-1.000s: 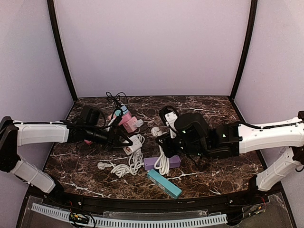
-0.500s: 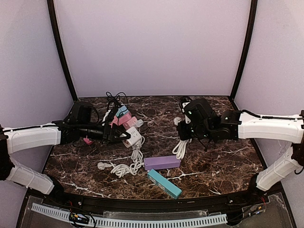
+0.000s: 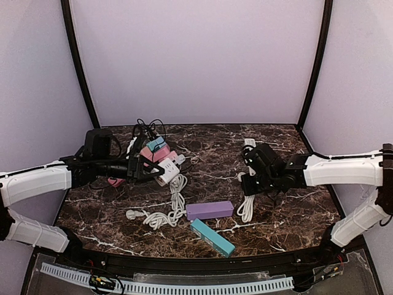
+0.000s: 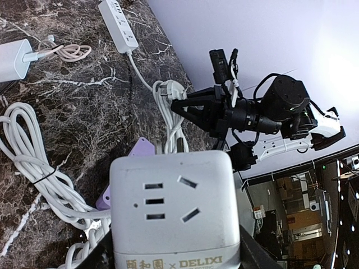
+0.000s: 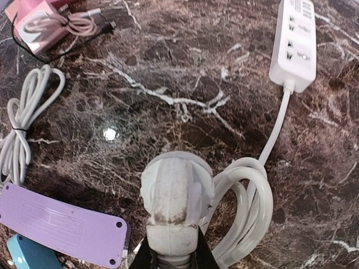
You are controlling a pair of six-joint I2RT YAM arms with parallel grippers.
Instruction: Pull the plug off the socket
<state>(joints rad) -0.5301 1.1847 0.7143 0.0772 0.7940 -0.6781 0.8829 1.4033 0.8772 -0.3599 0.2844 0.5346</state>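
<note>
On the left of the table (image 3: 295,224), the left gripper (image 3: 156,173) is clamped on the white cube socket (image 4: 174,207). Far off to the right, the right gripper (image 5: 174,259) pinches the plug (image 5: 176,190), which is out of the socket and well apart from it. The plug's cord (image 3: 245,208) lies coiled on the near side.

White shells cover the left arm (image 3: 34,184) and right arm (image 3: 344,172) — joints black, thin black cables (image 3: 347,162) alongside; left gripper (image 3: 152,171) and right gripper (image 3: 248,179) are black, triangular-framed.
</note>
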